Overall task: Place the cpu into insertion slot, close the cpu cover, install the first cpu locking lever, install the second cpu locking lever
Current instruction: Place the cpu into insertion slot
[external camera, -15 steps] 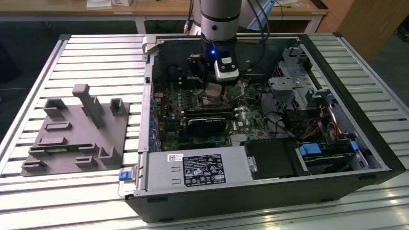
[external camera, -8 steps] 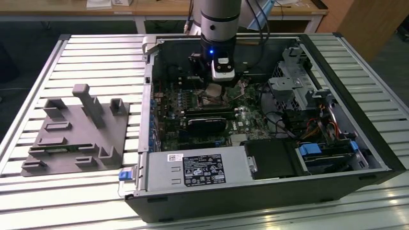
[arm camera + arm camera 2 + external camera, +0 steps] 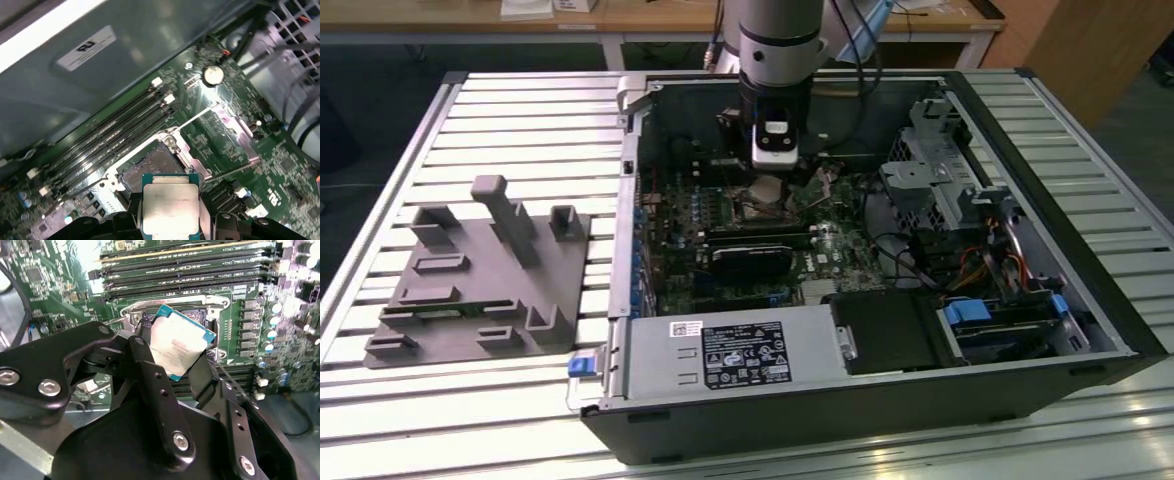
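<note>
1. Bearing all else: slatted metal table (image 3: pixel 520 110), pale, ribbed across its top.
2. Computer case (image 3: pixel 854 420), black, lying on its side on the table with the open side up, towards the exterior view's right.
3. Robot arm (image 3: pixel 781 40), grey and silver, coming straight down into the case near its far wall.
4. Grey fixture block (image 3: pixel 474 275), with upright posts and pockets, on the table at the exterior view's left, apart from the case.
5. Green circuit board (image 3: pixel 280 165), on the case floor, carrying the socket and slots.
6. Power supply (image 3: pixel 720 355), a silver box with a label, against the case's near wall.
7. Graphics card (image 3: pixel 750 250), black, standing on the board between the power supply and the gripper.
8. Memory slots (image 3: pixel 185 270), long, black, in parallel rows just beside the socket.
9. Gripper (image 3: pixel 175 352), black, its two fingers pinching the cpu by opposite edges.
10. Cpu cover (image 3: pixel 235 127), a thin metal frame, swung up and open beside the socket; a thin lever rod (image 3: pixel 195 118) stands raised next to it.
11. Insertion slot (image 3: pixel 152 165), a square socket with a dark centre and metallic rim, uncovered.
12. Cpu (image 3: pixel 170 205), a pale silver face with a teal edge, held tilted just over the slot in both wrist views and not seated in it.
13. Coin battery (image 3: pixel 213 75), round, silver, on the board well apart from the socket.
</note>
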`<action>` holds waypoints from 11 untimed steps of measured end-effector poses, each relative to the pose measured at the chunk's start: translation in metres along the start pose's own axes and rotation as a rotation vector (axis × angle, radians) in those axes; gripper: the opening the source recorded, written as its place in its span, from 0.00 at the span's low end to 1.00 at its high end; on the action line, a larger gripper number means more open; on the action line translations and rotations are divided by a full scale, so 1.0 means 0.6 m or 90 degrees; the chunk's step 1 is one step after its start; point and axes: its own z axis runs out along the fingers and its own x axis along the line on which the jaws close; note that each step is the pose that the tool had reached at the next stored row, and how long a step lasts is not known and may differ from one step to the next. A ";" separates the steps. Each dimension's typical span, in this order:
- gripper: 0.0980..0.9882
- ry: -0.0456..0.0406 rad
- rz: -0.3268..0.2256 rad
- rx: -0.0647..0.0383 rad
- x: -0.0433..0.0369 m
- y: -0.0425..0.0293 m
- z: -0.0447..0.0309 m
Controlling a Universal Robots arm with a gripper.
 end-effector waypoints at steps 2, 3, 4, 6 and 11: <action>0.49 -0.0012 0.023 0.000 0.000 0.000 0.000; 0.49 -0.0018 0.035 0.001 0.000 0.000 0.001; 0.49 -0.0024 0.047 0.001 0.000 0.000 0.001; 0.49 -0.0036 0.070 0.001 0.000 0.000 0.001; 0.49 -0.0066 0.128 0.003 0.000 0.000 0.003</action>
